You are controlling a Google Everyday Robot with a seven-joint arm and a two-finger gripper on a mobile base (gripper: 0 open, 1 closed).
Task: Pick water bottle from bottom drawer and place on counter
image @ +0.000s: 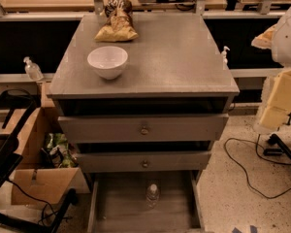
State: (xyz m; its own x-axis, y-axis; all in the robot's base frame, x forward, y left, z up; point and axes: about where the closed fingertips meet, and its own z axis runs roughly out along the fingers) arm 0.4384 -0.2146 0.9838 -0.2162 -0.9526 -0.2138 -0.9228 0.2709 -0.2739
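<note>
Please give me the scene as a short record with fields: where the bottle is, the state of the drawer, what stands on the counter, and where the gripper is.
water bottle: seems upright, near the middle of the bottom drawer
bottom drawer: pulled open, only the bottle seen inside
counter: bears a white bowl front left, a chip bag behind it
gripper: at the right edge of the view, beside the cabinet, apart from the bottle
task state: bottle not yet picked

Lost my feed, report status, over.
Tool at far right. Water bottle upright in open bottom drawer, untouched. White bowl, chip bag on counter, left side.
</note>
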